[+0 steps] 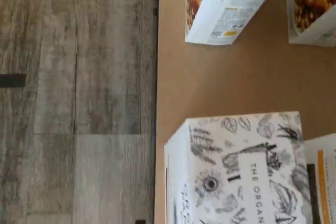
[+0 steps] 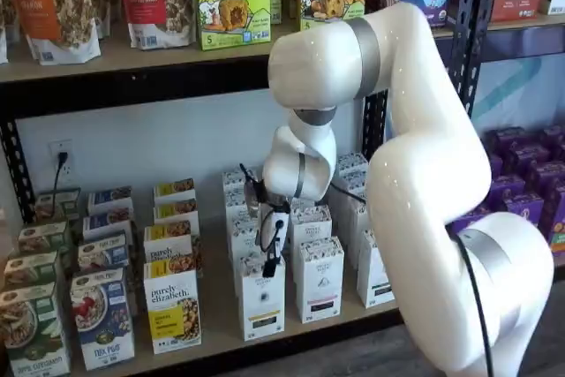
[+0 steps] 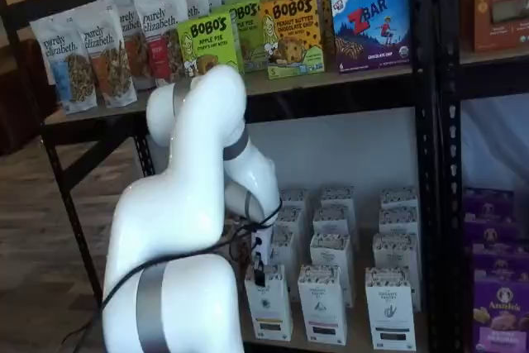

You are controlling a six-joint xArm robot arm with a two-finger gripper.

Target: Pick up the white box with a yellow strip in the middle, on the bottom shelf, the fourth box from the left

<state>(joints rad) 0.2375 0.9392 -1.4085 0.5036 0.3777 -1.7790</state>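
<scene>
We see the claw (image 2: 269, 262) hanging right over the white box (image 2: 263, 297), which stands upright at the front edge of the bottom shelf (image 2: 212, 328), just beside the purely elizabeth box (image 2: 172, 306). Box's long axis is vertical, so its top faces the claw; approx straight below, w/ no side offset we can make out. Fingers show dark and bunched in both shelf views, no clear gap, so we can't tell spread vs closed. Wrist view shows the speckled top (image 1: 247, 166) close under the cam.
</scene>
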